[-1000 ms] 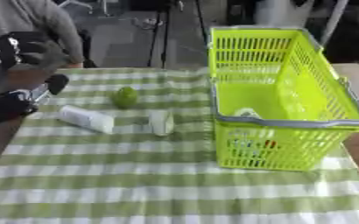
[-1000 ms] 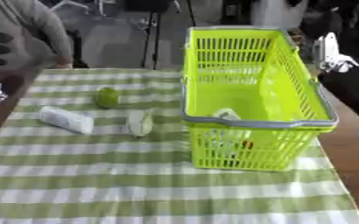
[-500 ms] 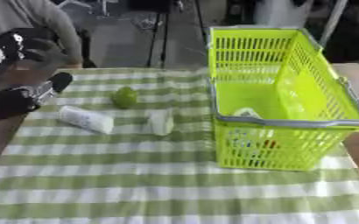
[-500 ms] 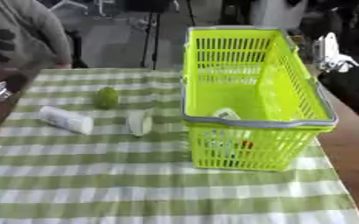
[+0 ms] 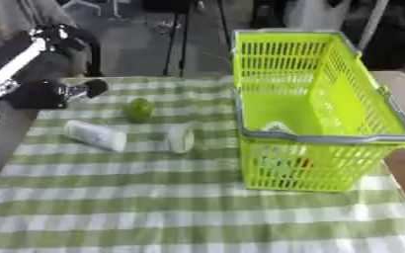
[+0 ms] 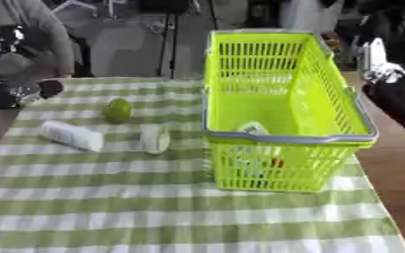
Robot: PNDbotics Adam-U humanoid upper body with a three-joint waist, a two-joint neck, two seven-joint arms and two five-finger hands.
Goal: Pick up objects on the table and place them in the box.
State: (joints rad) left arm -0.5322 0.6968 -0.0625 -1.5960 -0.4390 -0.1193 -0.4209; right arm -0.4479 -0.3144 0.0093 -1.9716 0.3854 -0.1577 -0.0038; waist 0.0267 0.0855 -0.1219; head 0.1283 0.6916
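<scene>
Left eye view: the left hand (image 5: 46, 94) hangs over the far left edge of the surface (image 5: 154, 207), dark and blurred; whether its fingers are spread or curled cannot be told. A green round fruit (image 5: 140, 109) lies just beside it. Nearer the front lie a white bottle (image 5: 95, 136) and a pale cylinder (image 5: 180, 138), apart from each other. The yellow-green basket (image 5: 327, 136) stands toward the right edge, holding small items. Right eye view: the right hand (image 6: 381, 74) shows at the right edge, fingers indistinct.
</scene>
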